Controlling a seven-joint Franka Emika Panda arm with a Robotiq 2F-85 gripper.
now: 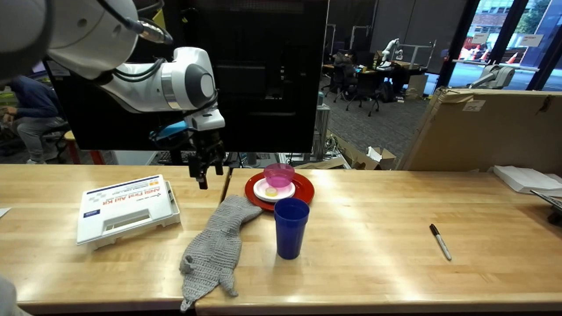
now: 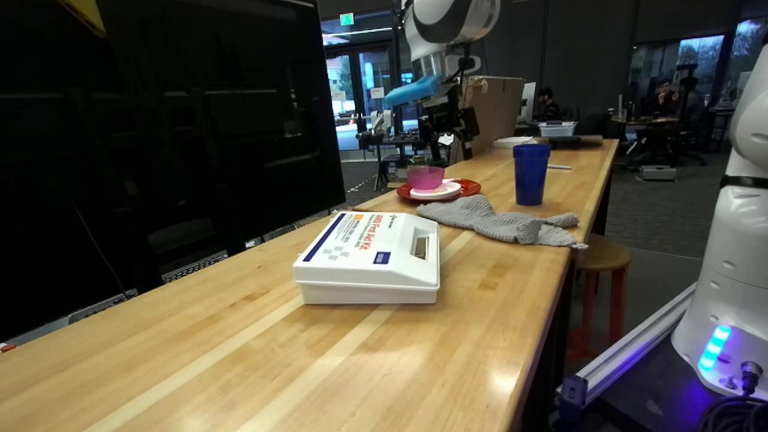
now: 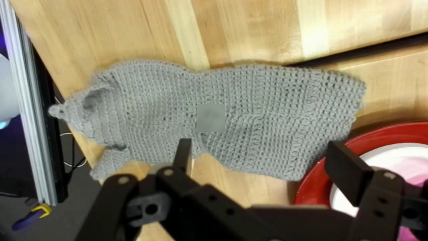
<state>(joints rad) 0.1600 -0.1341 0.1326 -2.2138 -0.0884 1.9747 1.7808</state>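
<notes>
My gripper (image 1: 210,176) is open with nothing between its fingers, in the air above the table. It also shows in an exterior view (image 2: 454,157). In the wrist view its fingers (image 3: 259,146) stand wide apart over the edge of a grey knitted piece (image 3: 254,117) and a red plate (image 3: 311,190). The grey piece (image 1: 215,245) lies flat on the table, one end against the red plate (image 1: 307,193). A smaller white plate (image 1: 259,192) and a translucent pink bowl (image 1: 279,174) are on the red plate. A dark blue cup (image 1: 290,235) stands upright beside them.
A white first aid kit box (image 1: 125,208) lies on the table, also in an exterior view (image 2: 366,258). A black-capped marker (image 1: 440,241) lies on the table (image 1: 373,245). A large cardboard box (image 1: 487,131) and white papers (image 1: 527,179) are at the far end. A black screen (image 1: 263,79) stands behind.
</notes>
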